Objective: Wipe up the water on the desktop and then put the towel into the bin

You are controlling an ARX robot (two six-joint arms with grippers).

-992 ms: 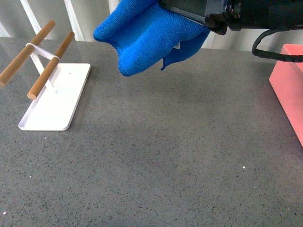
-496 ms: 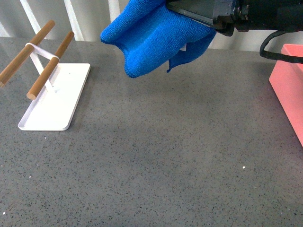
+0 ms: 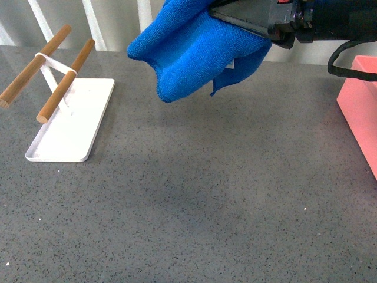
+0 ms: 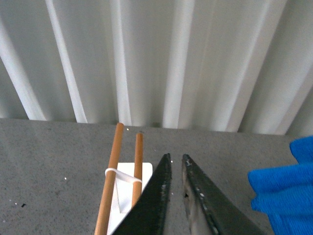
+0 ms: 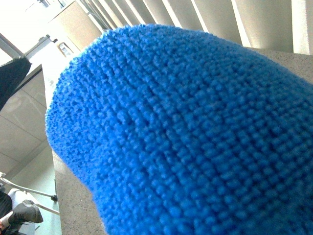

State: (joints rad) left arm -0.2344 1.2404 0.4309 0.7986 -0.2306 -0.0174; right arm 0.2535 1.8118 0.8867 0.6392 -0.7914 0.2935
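Note:
My right gripper (image 3: 235, 20) is shut on the bright blue towel (image 3: 188, 53) and holds it bunched and hanging above the far middle of the dark grey speckled desktop (image 3: 206, 194). The towel fills the right wrist view (image 5: 186, 137), hiding the jaws. A corner of it shows in the left wrist view (image 4: 286, 188). The salmon-pink bin (image 3: 360, 100) stands at the right edge, only partly in view. My left gripper (image 4: 175, 159) is closing and empty, held above the desktop near the tray. No water shows on the desktop.
A flat white tray (image 3: 73, 124) with two wooden rods (image 3: 65, 79) stands at the far left, also in the left wrist view (image 4: 124, 181). A white ribbed wall (image 4: 156, 58) runs behind the desktop. A black cable (image 3: 339, 56) hangs from the right arm.
My right gripper has carried the towel a little to the right, towards the bin. The tray stands as before.

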